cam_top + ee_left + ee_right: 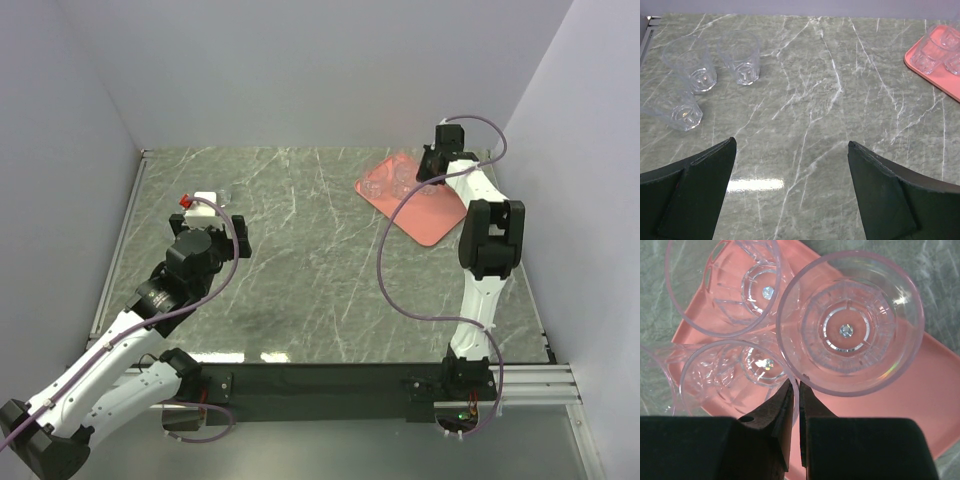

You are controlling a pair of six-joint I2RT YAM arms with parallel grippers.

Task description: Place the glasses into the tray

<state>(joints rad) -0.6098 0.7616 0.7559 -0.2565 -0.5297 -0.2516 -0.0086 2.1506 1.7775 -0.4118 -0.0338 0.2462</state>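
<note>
The salmon-pink tray (pixel 428 218) lies at the far right of the table. My right gripper (pixel 795 385) is over it, shut on the thin rim of a clear glass (pixel 759 365) that stands in the tray (pixel 925 390). Three more glasses (pixel 846 330) (pixel 760 287) stand upright beside it in the tray. My left gripper (pixel 791 142) is open and empty above bare table. Three clear glasses (pixel 690 62) (pixel 741 57) (pixel 676 106) stand upright on the table ahead of it to the left. The left wrist view also shows the tray (pixel 940 77) at its right edge.
The marble table top (pixel 300 260) is enclosed by grey walls at the back and on both sides. A small white part with a red cap (pixel 195 201) sits on the left gripper (pixel 215 215). A purple cable loops from the right arm (pixel 485 240).
</note>
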